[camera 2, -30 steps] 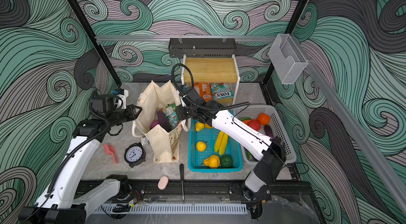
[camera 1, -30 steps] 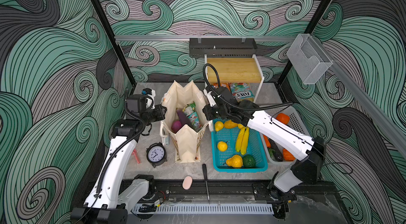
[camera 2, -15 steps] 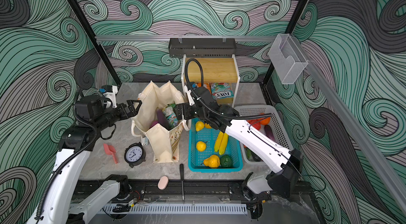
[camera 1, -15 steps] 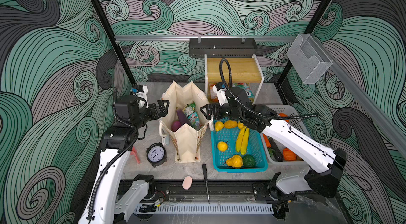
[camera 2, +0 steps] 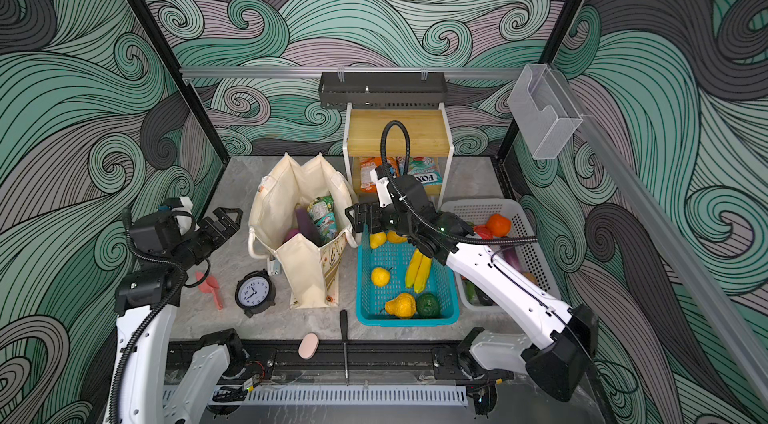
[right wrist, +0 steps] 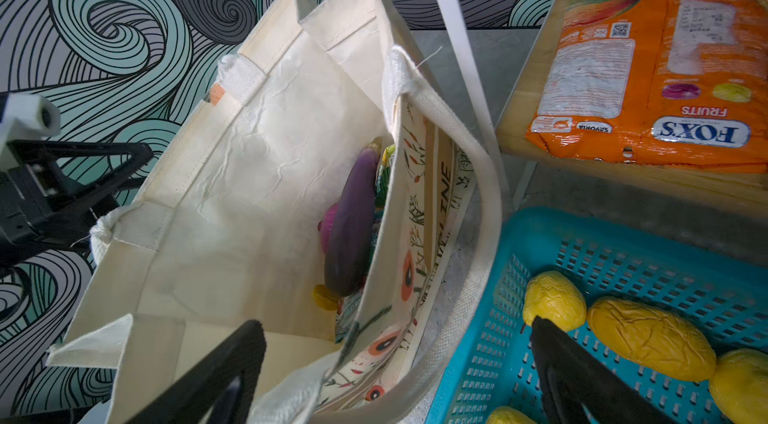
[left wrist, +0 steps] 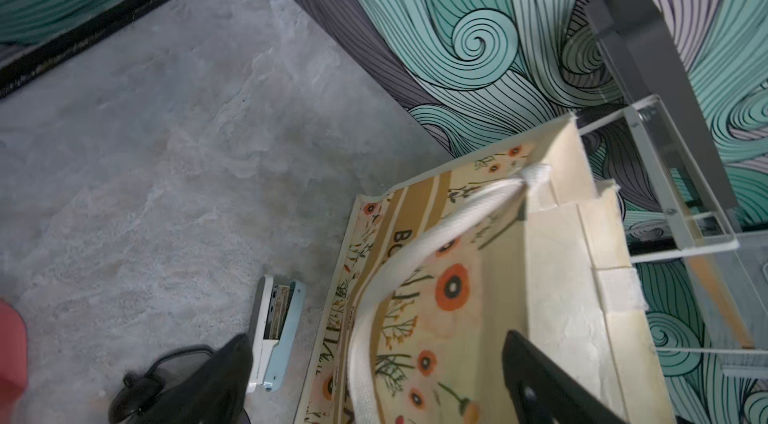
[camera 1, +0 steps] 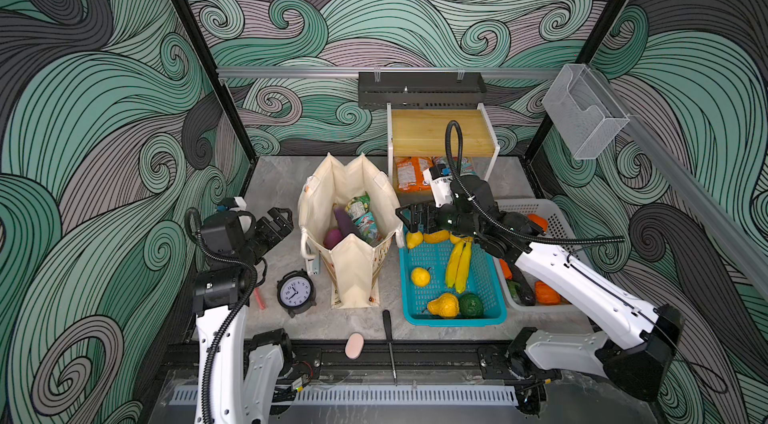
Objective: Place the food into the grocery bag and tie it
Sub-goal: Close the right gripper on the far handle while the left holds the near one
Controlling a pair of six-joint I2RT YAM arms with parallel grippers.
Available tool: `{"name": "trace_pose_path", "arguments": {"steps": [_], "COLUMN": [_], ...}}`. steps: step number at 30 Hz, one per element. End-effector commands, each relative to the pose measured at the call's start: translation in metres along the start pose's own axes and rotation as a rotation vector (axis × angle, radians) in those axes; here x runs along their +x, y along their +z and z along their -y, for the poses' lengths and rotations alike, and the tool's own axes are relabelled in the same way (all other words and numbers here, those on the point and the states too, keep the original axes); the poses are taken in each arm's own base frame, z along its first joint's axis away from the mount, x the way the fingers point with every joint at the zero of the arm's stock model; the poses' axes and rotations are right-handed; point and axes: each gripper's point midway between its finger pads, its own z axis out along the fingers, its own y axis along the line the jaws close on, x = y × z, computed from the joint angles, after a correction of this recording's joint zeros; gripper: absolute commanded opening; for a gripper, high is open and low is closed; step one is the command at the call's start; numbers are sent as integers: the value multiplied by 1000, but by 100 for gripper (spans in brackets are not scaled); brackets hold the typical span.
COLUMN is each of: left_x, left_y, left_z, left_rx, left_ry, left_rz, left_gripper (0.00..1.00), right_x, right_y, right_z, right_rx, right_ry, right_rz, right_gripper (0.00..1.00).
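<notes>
Bag (camera 1: 353, 272) upright mid-table, mouth wide open. Cream canvas, creased inside, end gussets folded inward at 12 and 6. Inside: smooth purple eggplant (camera 1: 344, 221) leaning on end, magenta onion (camera 1: 331, 238) beside it, two glossy packets (camera 1: 362, 216) against the 3 o'clock wall. Right wrist view also shows something small and yellow at the bottom.

Left gripper (camera 1: 281, 222) at the bag's 9 o'clock, jaws apart, nothing in them, tips near the wall with a gap. Right gripper (camera 1: 408, 219) at 3 o'clock, jaws apart too, empty, tips just beside the rim; can't tell if they touch.

Handles are woven white webbing. 3 o'clock strap (right wrist: 488, 201) droops down the outside, 9 o'clock strap (left wrist: 440, 230) lies across the flower print.

Room: bare grey stone-look table (camera 1: 282, 180) at 10–11 o'clock of the bag is open. 3 o'clock is tight: teal basket (camera 1: 453, 320), perforated plastic, rim just beside the bag, holding bananas (camera 1: 457, 261) and other yellow fruit. Shelf (camera 1: 436, 133) leg near at 1 o'clock. Clock (camera 1: 295, 291) near at 7, small white-blue gadget (left wrist: 274, 338) just beside the base at 8. Screwdriver (camera 1: 388, 330) and pink pad (camera 1: 354, 345) at 6, by the front edge.
</notes>
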Motion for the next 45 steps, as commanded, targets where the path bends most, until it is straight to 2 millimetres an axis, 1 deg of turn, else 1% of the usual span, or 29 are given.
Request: {"name": "trace_pose_path", "arguments": {"steps": [1, 2, 3, 5, 7, 8, 11, 15, 17, 20, 23, 25, 27, 29, 30, 31, 33, 35, 36, 38, 40, 42, 45], "left_x": [-1, 3, 8, 18, 27, 30, 36, 44, 49, 52, 48, 50, 52, 54, 54, 52, 48, 45, 43, 37, 32, 27, 20], "left_y": [-4, -2, 2, 12, 24, 29, 37, 56, 65, 68, 67, 70, 75, 76, 76, 75, 72, 63, 58, 45, 33, 24, 14], "left_z": [13, 13, 12, 10, 11, 12, 16, 9, 8, 8, 7, 4, 7, 13, 16, 17, 20, 26, 24, 22, 23, 27, 36], "left_rx": [103, 117, 133, 164, 210, 238, 290, 324, 360, 352, 332, 324, 349, 373, 376, 375, 373, 366, 334, 264, 235, 236, 266], "left_ry": [-40, -44, -56, -85, -112, -127, -133, -231, -260, -235, -206, -227, -241, -232, -217, -205, -191, -128, -109, -59, -29, -14, 2], "left_rz": [15, 4, -13, -56, -100, -118, -162, -193, -220, -242, -207, -198, -218, -257, -259, -255, -244, -240, -236, -205, -174, -135, -99], "left_gripper": [93, 92, 91, 91, 88, 85, 69, 59, 57, 54, 52, 52, 48, 44, 42, 36, 22, 5, 0, 0, 0, 0, 0], "right_x": [-10, -6, -11, -10, -9, -9, -7, -7, -8, -8, -6, -6, -7, -6, -7, -7, -6, -4, -4, 1, 5, 10, 20], "right_y": [-10, -9, -10, -10, -9, -9, -9, -9, -9, -8, -5, -2, -2, -2, -2, -3, -2, -1, -1, -1, 0, 5, 17], "right_z": [1, 6, 9, 20, 29, 33, 39, 42, 43, 43, 44, 45, 47, 49, 51, 52, 54, 57, 60, 65, 72, 78, 79], "right_rx": [-31, -32, -53, -71, -78, -74, -61, -56, -54, -56, -57, -55, -50, -42, -36, -32, -25, -17, -10, 4, 18, 30, 10], "right_ry": [33, 60, 93, 158, 202, 212, 221, 225, 229, 232, 241, 245, 248, 251, 252, 255, 256, 260, 266, 288, 322, 351, 389], "right_rz": [47, 37, 55, 59, 68, 69, 67, 70, 73, 71, 65, 65, 67, 68, 70, 71, 69, 62, 61, 51, 52, 47, 23], "right_gripper": [100, 100, 100, 99, 99, 99, 99, 99, 99, 99, 99, 98, 98, 98, 98, 98, 98, 98, 97, 97, 95, 92, 85]}}
